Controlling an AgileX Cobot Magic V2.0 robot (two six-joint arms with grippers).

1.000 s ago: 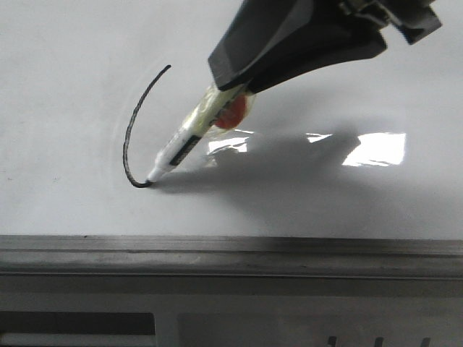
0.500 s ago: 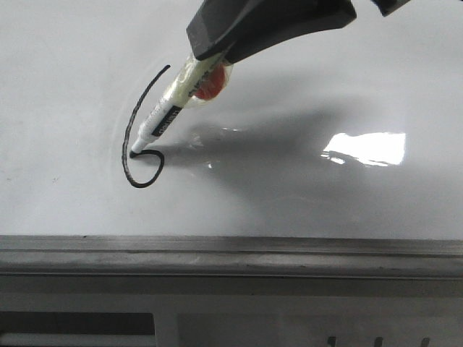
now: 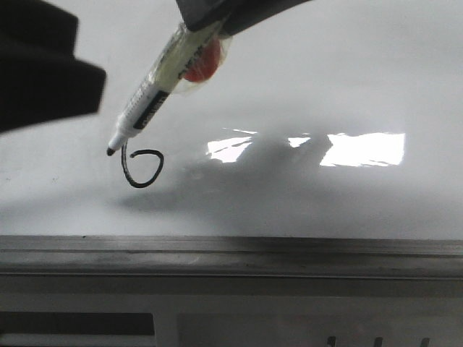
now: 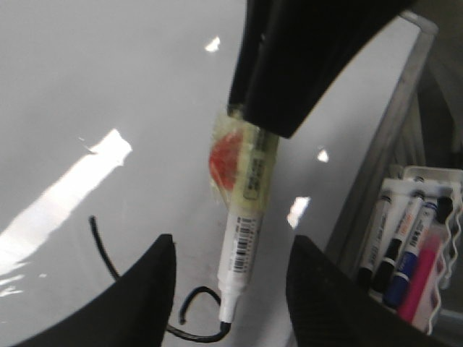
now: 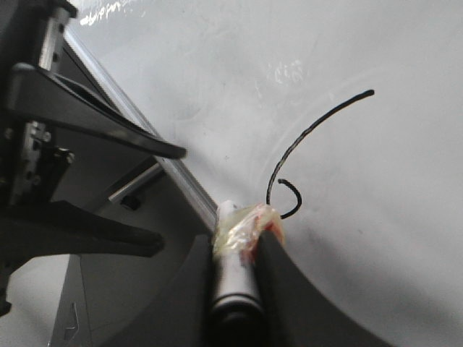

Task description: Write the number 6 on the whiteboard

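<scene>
Front view: right gripper [image 3: 210,14] clamped on marker [image 3: 155,83], tip just off whiteboard [image 3: 325,87].
Marker label has barcode, text unreadable; red tape blob [image 3: 201,61] on barrel. Number 6 [image 3: 142,168] drawn near frame edge, by tip. Left gripper [image 4: 228,289] fingers spread, hovering over the 6.

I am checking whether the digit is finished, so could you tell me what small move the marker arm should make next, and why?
Probably lift the marker further clear and retract. The number 6 looks complete in the right wrist view, with a long upstroke and a loop that is nearly closed. In the front view the tip already seems to hang just off the whiteboard, beside the loop. The right gripper is shut on the marker; the left gripper is open.
</scene>
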